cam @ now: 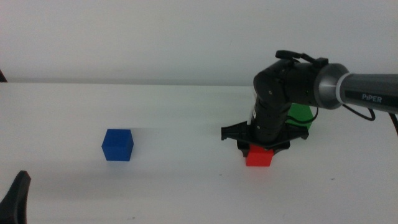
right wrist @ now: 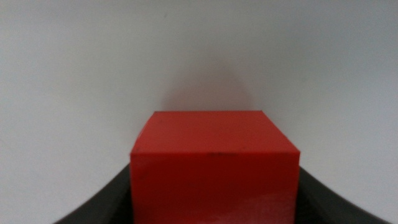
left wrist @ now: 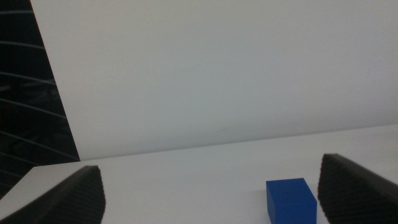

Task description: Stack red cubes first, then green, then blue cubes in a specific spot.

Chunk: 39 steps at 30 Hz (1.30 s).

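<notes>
Left gripper (cam: 15, 198) waits at near table edge, jaws wide, nothing between; blue cube (cam: 117, 145) on table just ahead of it.

Right gripper (cam: 260, 148) down over red cube (cam: 259, 156), right of centre; wrist view shows red cube (right wrist: 214, 168) filling gap between jaws, dark jaw close on each side, looks gripped. Keep grip square, lift straight, set flat on chosen spot.

Green cube (cam: 301, 116) beyond, behind arm, partly hidden; avoid clipping it.
</notes>
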Motion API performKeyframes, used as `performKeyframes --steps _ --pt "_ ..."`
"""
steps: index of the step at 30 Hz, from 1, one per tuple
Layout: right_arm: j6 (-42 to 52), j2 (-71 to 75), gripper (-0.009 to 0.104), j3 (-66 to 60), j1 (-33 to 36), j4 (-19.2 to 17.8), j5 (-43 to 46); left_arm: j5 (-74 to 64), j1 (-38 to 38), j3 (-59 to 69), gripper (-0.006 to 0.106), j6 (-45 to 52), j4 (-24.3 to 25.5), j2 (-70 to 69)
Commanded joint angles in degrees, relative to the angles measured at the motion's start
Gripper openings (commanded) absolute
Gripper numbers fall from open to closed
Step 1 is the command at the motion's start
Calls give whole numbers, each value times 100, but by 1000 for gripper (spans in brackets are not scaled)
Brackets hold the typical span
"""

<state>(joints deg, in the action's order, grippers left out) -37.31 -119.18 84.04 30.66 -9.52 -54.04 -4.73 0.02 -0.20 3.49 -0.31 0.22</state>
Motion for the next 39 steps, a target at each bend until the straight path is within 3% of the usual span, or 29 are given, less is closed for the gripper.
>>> performKeyframes --steps 1,5,10,16,19,39 --pt "-194 110 2 263 126 -292 -269 17 11 235 91 -45 -63 -234" --pt "-194 124 6 857 422 -294 -782 17 11 235 91 -45 -63 -234" --pt "-429 52 6 1310 879 -293 -792 17 11 235 91 -45 -63 -234" --pt "-466 -346 6 1645 1208 -56 -932 17 11 235 91 -33 -63 -234" --pt "-536 -445 6 1659 1230 79 -972 17 11 235 91 -33 -63 -234" --pt "-766 -385 6 1142 1006 63 -655 17 11 235 91 -33 -63 -234"
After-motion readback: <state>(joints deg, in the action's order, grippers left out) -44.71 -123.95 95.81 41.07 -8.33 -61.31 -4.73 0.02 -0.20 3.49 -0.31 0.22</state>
